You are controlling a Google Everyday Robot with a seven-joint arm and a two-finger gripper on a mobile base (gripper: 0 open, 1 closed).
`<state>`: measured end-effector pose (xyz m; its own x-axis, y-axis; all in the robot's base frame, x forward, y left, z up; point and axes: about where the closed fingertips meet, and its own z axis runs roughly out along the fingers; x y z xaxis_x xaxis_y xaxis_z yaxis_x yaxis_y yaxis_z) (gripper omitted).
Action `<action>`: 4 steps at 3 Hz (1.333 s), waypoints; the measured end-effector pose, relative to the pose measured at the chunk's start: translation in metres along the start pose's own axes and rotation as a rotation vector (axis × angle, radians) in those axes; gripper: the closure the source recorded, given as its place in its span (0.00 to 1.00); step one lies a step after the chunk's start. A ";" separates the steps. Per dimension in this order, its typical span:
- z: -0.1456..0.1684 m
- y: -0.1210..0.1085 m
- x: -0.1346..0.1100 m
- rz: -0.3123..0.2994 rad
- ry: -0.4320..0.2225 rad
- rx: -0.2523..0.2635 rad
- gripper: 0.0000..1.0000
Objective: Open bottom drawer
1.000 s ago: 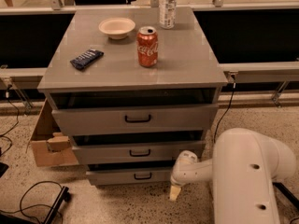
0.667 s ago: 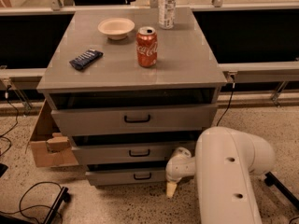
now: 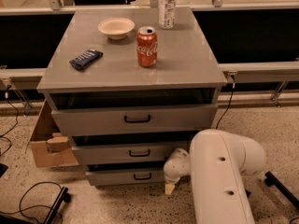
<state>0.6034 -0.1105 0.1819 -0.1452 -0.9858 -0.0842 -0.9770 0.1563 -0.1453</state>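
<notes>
The bottom drawer (image 3: pixel 114 176) is the lowest, narrowest grey front of the grey cabinet (image 3: pixel 187 73), with a small black loop handle (image 3: pixel 142 176). It stands slightly pulled out, like the two drawers above it. My gripper (image 3: pixel 169 187) hangs low at the drawer's right end, just right of the handle, close to the floor. A cream-coloured fingertip (image 3: pixel 169 188) points down. My white arm (image 3: pixel 219 176) fills the lower right and hides the cabinet's lower right corner.
On the cabinet top stand a red cola can (image 3: pixel 146 46), a cream bowl (image 3: pixel 116 28), a dark snack packet (image 3: pixel 86 59) and a bottle (image 3: pixel 167 6). An open cardboard box (image 3: pixel 49 141) sits on the floor at the left. Cables (image 3: pixel 28 195) lie at the lower left.
My arm has swung left and nearer the cabinet, and the gripper has moved left toward the bottom drawer's handle. The drawers have not visibly moved.
</notes>
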 end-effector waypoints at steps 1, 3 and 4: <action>-0.010 0.027 0.014 0.013 0.026 -0.015 0.45; -0.019 0.059 0.021 -0.001 0.064 -0.032 0.67; -0.019 0.059 0.021 -0.001 0.064 -0.033 0.43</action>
<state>0.5398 -0.1230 0.1904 -0.1528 -0.9880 -0.0206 -0.9815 0.1541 -0.1132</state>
